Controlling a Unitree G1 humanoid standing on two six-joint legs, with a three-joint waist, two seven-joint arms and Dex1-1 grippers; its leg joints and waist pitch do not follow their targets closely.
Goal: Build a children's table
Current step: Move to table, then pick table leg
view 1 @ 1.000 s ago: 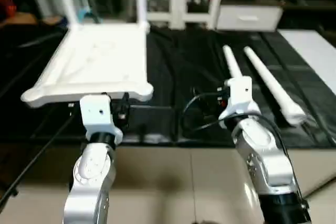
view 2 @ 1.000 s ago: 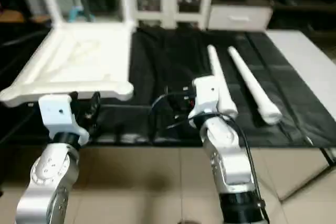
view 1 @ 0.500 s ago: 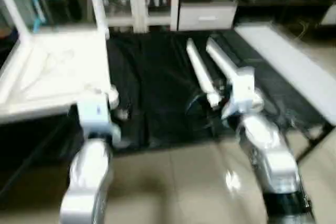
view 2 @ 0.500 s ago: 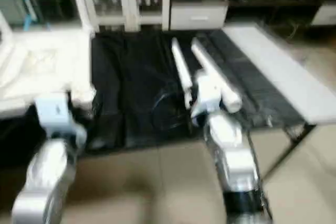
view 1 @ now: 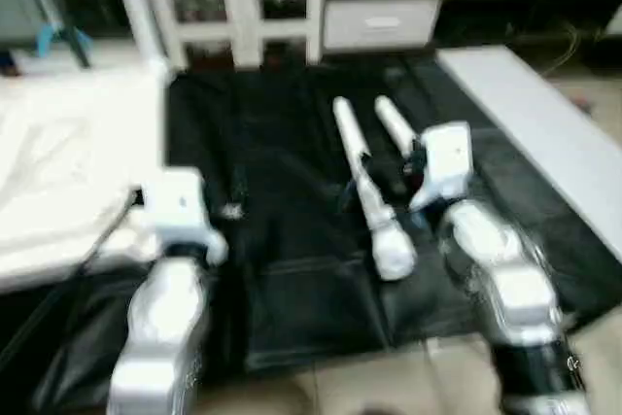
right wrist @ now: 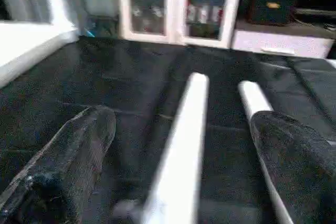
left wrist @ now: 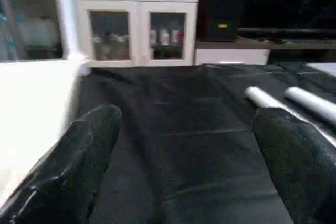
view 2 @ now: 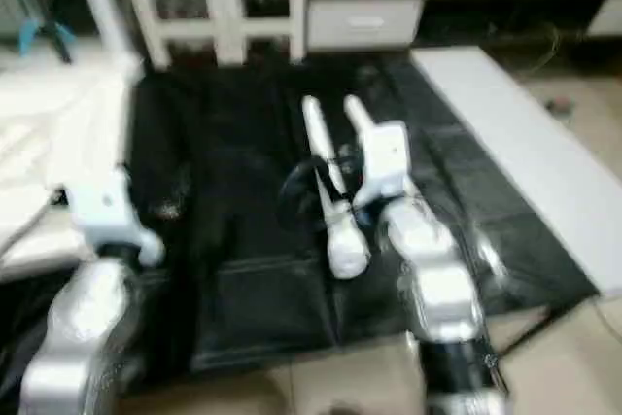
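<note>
There is one white table top [view 1: 58, 172], and it sits off to the side of the left arm's fingers [left wrist: 84, 156]. There are two long white legs [view 1: 367, 191] lying side by side on one black cloth [view 1: 272, 182] over the desk; one leg [right wrist: 181, 156] lies between the right arm's two black fingers [right wrist: 68, 156] and the other leg [right wrist: 257, 108] lies just by one of them. Far past the fingers stand one white cabinet [left wrist: 137, 31] with two glass doors and one white drawer unit [view 1: 379, 21], and each arm has two black fingers.
</note>
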